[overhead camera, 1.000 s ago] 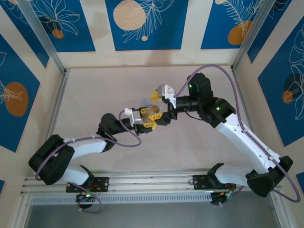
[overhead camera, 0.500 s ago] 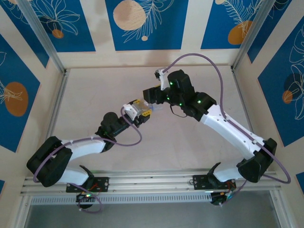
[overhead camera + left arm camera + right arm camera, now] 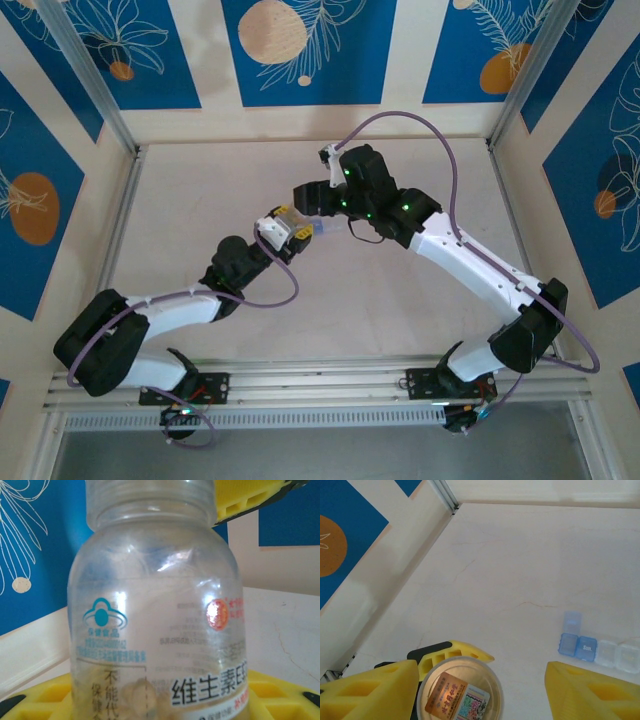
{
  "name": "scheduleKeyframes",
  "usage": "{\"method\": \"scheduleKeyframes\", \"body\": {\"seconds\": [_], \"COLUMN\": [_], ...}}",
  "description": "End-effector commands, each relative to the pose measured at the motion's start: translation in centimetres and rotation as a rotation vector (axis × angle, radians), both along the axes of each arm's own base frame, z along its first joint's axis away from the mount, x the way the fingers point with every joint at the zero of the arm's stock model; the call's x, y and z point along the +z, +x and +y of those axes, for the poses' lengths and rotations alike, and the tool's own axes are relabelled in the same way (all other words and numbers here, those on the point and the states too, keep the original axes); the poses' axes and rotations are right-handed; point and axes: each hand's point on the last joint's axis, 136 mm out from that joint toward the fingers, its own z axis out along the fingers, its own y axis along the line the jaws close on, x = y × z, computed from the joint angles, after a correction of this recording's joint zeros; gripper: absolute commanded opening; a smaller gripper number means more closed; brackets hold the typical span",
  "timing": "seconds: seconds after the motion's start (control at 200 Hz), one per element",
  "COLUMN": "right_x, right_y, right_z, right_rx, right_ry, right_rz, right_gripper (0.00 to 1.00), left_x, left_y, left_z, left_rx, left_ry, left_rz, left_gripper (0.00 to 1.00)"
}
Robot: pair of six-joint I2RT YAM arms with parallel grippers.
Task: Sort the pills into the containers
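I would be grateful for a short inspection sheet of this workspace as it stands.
Surface: pale table with faint hairline marks.
Job's things: clear vial with tan pills at its bottom; blue-and-clear pill box lying flat on the table.
Clutter: nothing seen.
Grippers: left end effector shut on the vial; right end effector open, its fingers either side of the vial's top.
Cables: purple cables loop off both arms.
Surroundings: blue patterned wall panels, metal frame posts.

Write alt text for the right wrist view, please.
A clear vial, seen end-on, appears between the yellow fingers of the open right claw. A blue-and-clear pill box lies on the pale table beyond.
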Motion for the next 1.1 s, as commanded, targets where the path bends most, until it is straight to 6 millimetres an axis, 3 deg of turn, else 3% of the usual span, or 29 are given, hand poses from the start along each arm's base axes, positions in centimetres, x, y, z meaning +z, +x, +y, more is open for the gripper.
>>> {"method": "scheduleKeyframes", "body": {"seconds": [0.0,0.345,0.59,0.72,0.8,0.905,1.095], "right_x": [0.0,-0.2,-1.3,-1.3,-1.3,-1.2,-0.6], "right_y": [-0.7,-0.9,-1.0,-1.2,-1.9,-3.6,-8.1], "right_z": [1.1,1.4,1.6,1.8,2.1,2.6,1.7], "right_rx": [0.030,0.051,0.065,0.094,0.149,0.298,0.656], "right_ry": [0.031,0.036,0.009,0.008,0.014,0.019,0.004], "right_rz": [0.028,0.026,0.041,0.024,0.000,-0.062,-0.289], "right_gripper": [0.68,0.58,0.58,0.47,0.40,0.39,0.36], "left_x": [1.9,2.0,2.1,2.4,2.3,2.6,3.2], "left_y": [-0.1,-0.4,-0.4,-0.5,-0.6,-1.3,-5.2], "left_z": [0.2,0.2,0.0,0.0,-0.1,-0.2,-1.9], "left_rx": [0.019,0.009,0.006,0.000,-0.009,-0.039,-0.262], "left_ry": [-0.017,-0.025,-0.023,-0.025,-0.024,-0.029,-0.036], "left_rz": [-0.052,-0.053,-0.055,-0.059,-0.058,-0.074,-0.149], "left_gripper": [0.00,0.00,0.00,0.00,0.00,0.00,0.00]}}
